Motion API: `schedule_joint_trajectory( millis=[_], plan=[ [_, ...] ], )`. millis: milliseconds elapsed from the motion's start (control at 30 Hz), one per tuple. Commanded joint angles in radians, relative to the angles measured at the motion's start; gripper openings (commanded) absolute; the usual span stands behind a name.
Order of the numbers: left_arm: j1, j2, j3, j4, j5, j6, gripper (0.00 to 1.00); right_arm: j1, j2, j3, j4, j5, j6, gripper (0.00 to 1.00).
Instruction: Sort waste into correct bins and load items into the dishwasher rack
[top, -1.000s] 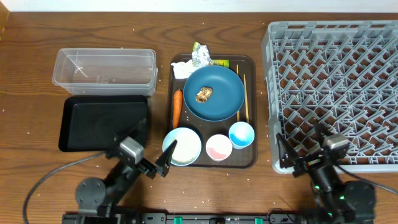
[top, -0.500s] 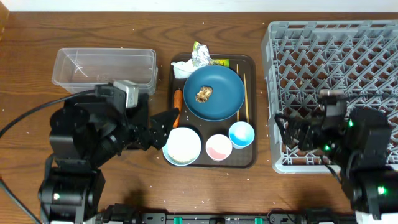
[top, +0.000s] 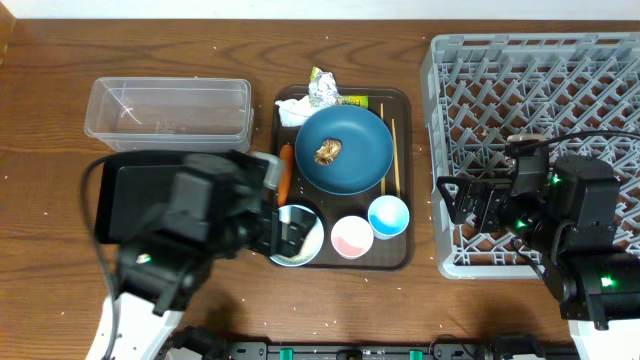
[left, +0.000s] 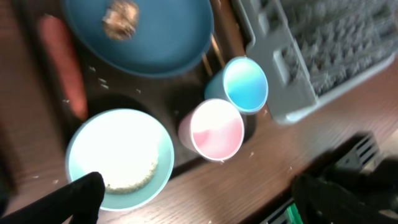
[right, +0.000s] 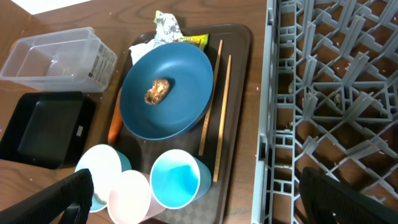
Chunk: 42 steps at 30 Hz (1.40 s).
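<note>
Plainly found the left gripper (left: 196, 186) spread wide and empty above the robot-side edge of the brown serving tray (top: 404, 252), over a white bowl (left: 119, 158) holding rice grains (left: 132, 180). Found the right gripper (right: 196, 190) likewise fully parted, holding nothing, right of that tray over the dishwasher rack (top: 540, 100). Recorded on the tray: dark blue dish (top: 358, 165) bearing a brown food lump (top: 327, 151), carrot stick (top: 285, 172), foil (top: 322, 90), wrapper (top: 352, 100), napkin (top: 291, 110), wooden sticks (top: 393, 155), pink cup (top: 351, 237), blue cup (top: 388, 216). Noted clear tub (top: 168, 112) and black tray (right: 50, 127) left of it, untouched.
</note>
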Motion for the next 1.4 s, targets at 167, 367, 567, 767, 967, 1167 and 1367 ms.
schedule_joint_trajectory(
  millis=[167, 367, 567, 767, 967, 1167, 1367],
  plan=[
    [-0.285, 0.232, -0.002, 0.033, -0.349, -0.068, 0.9, -0.007, -0.004, 0.02, 0.001, 0.004, 0.018, 0.99],
    [-0.305, 0.405, -0.002, 0.15, -0.326, -0.097, 0.68, -0.007, -0.004, 0.02, -0.011, 0.012, 0.018, 0.99],
    [-0.305, 0.543, -0.002, 0.193, -0.322, -0.098, 0.63, -0.007, -0.004, 0.019, -0.031, 0.013, 0.018, 0.99],
    [-0.309, 0.637, -0.002, 0.22, -0.32, -0.097, 0.38, -0.007, -0.004, 0.019, -0.045, 0.03, 0.018, 0.99],
    [-0.309, 0.665, 0.001, 0.226, -0.308, -0.097, 0.06, -0.007, -0.004, 0.019, -0.046, 0.03, 0.018, 0.99],
    [-0.289, 0.566, 0.056, 0.156, -0.274, -0.097, 0.06, -0.007, -0.004, 0.019, -0.047, 0.031, 0.018, 0.99],
    [-0.224, 0.377, 0.114, 0.017, -0.269, -0.097, 0.06, -0.007, -0.004, 0.019, -0.048, 0.03, 0.018, 0.99]
  ],
)
